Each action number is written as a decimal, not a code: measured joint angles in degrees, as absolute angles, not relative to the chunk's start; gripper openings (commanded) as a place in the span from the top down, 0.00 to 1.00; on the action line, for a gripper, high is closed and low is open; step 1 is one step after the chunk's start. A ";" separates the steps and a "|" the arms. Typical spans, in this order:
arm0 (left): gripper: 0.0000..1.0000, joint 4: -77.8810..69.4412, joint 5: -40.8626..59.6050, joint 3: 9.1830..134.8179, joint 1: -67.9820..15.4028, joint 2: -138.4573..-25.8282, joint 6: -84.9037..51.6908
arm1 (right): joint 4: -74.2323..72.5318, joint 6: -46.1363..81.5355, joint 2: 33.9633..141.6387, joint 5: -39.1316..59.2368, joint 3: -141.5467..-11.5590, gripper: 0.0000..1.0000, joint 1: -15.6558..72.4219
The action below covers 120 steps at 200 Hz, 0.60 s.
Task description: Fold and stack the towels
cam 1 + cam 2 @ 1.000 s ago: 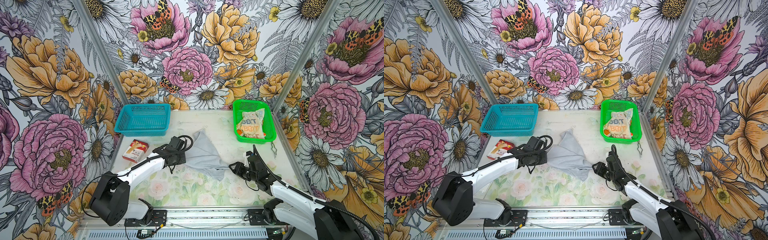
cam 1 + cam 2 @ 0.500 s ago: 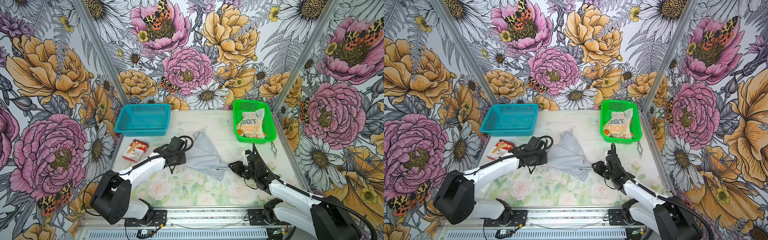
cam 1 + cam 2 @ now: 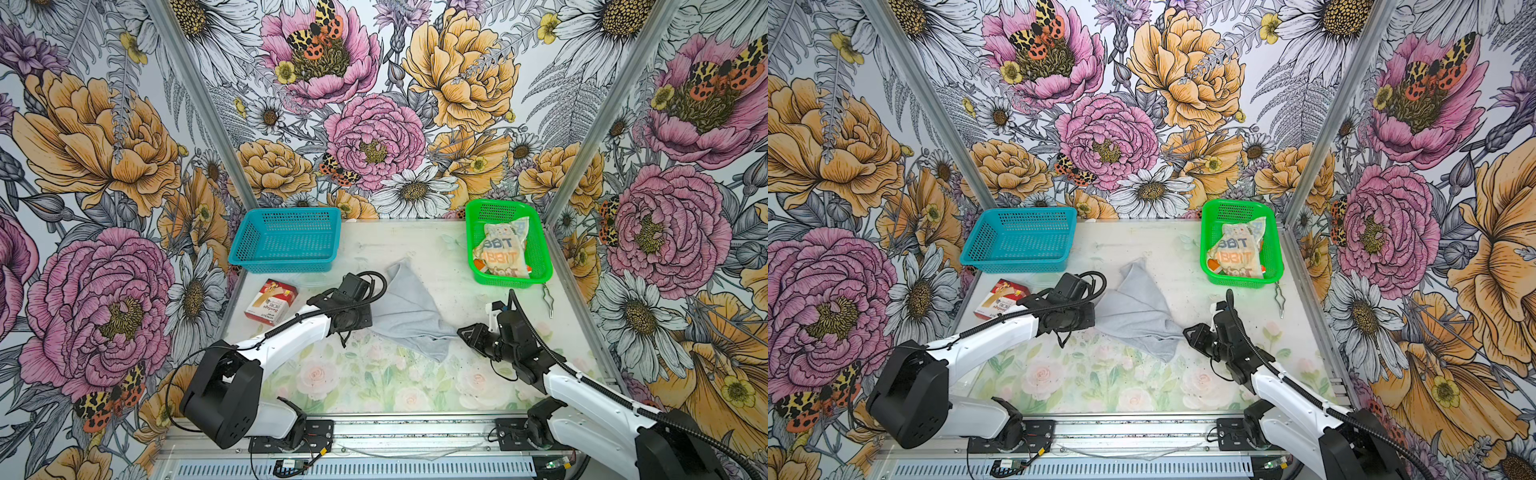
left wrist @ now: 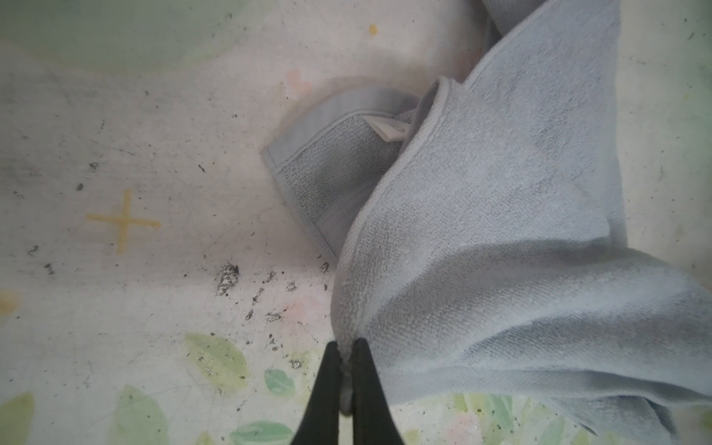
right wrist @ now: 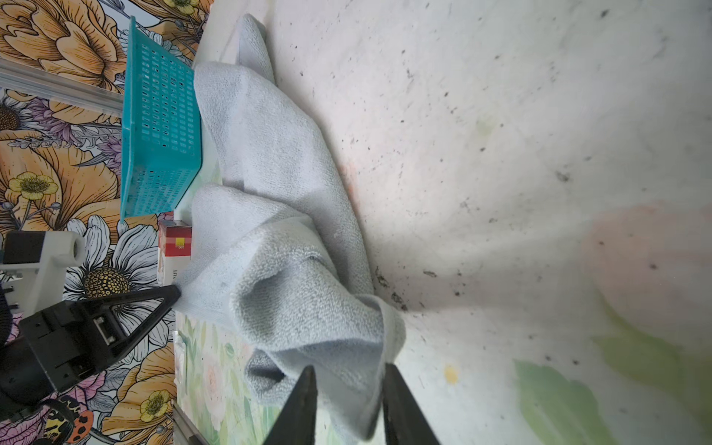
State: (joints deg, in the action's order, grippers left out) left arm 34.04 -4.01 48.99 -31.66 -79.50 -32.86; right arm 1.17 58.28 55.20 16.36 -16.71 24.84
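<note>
A light grey towel [image 3: 407, 311] [image 3: 1138, 316] lies rumpled on the middle of the table. My left gripper [image 3: 371, 323] [image 4: 346, 345] is shut on the towel's left edge, with a pinch of cloth between the fingertips. My right gripper [image 3: 460, 332] [image 5: 348, 370] is at the towel's near right corner, its jaws still open around a raised fold of the grey towel [image 5: 293, 269]. A cream towel with RABBIT lettering [image 3: 503, 249] [image 3: 1237, 249] lies crumpled in the green basket [image 3: 513, 284]. A bit of orange cloth [image 3: 482, 266] shows under the cream towel.
An empty teal basket [image 3: 286, 245] [image 5: 160, 135] stands at the back left. A red-and-white box [image 3: 272, 301] lies in front of it, close to my left arm. A small metal clip [image 3: 547, 299] lies by the right wall.
My right gripper has edged left onto the grey towel's corner and its jaws have narrowed around the fold. My left gripper has kept its hold in the same place.
</note>
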 measured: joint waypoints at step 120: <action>1.00 33.39 -3.27 48.99 -31.66 -80.55 -32.47 | 3.66 59.55 54.98 16.64 -15.27 0.60 25.71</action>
